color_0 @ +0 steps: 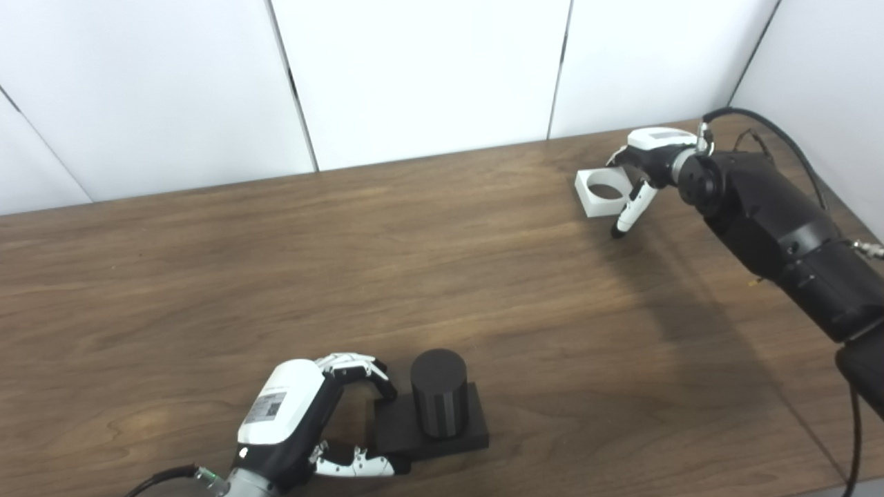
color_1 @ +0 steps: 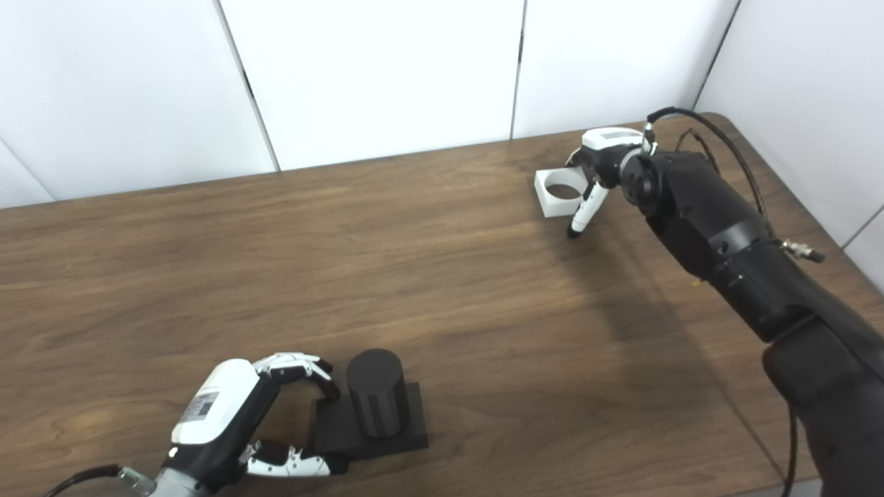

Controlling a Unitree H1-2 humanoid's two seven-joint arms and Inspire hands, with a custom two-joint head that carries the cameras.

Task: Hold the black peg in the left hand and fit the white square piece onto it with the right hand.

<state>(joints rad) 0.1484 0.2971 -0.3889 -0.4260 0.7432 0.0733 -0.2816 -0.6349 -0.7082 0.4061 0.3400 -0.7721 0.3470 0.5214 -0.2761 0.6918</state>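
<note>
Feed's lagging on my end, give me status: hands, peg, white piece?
Left hand curled at the black peg base, grip unconfirmed. Right hand at the white square piece, still on the table, far right. Nothing between them.

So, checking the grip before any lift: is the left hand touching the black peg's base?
Touching. In the left eye view the left hand has its fingers against the square base's edges, below the black peg.
</note>
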